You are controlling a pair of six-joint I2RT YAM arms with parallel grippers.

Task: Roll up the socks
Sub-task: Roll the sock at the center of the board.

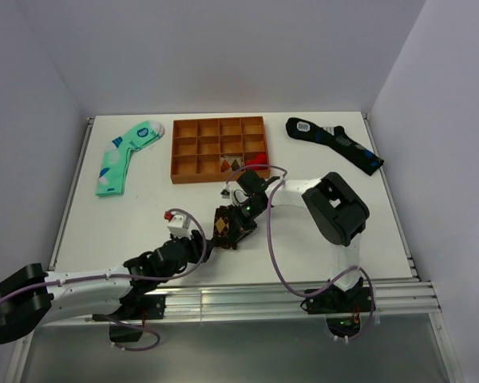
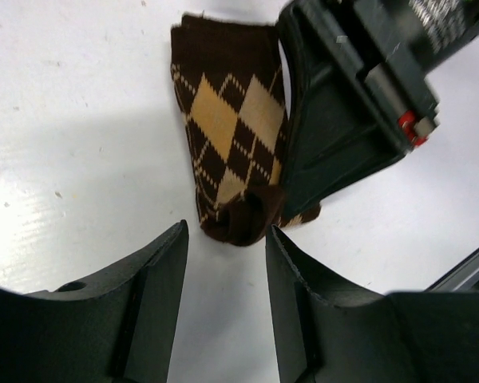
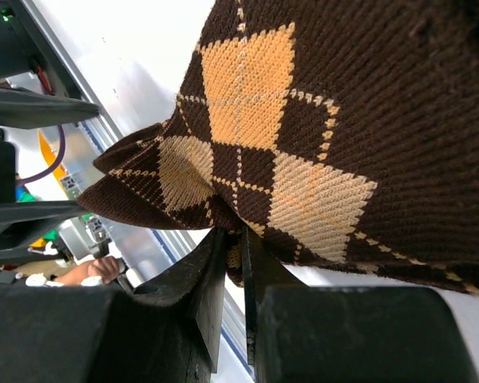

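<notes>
The brown argyle socks (image 1: 224,224) lie folded into a short bundle on the white table, between the two grippers. In the left wrist view the socks (image 2: 227,120) show tan diamonds, with a rolled dark end nearest me. My left gripper (image 2: 225,239) is open and empty, its fingertips just short of that rolled end. It also shows in the top view (image 1: 204,244). My right gripper (image 3: 233,239) is shut on the edge of the socks (image 3: 303,120), pinching a fold of fabric. In the top view the right gripper (image 1: 238,225) sits over the bundle's right side.
An orange compartment tray (image 1: 180,148) stands at the back centre. A mint-green sock (image 1: 126,155) lies back left and a black-navy sock (image 1: 333,144) back right. The small white piece with a red top (image 1: 176,222) left of the socks is part of my left arm. The table's metal rail (image 1: 247,297) runs along the front.
</notes>
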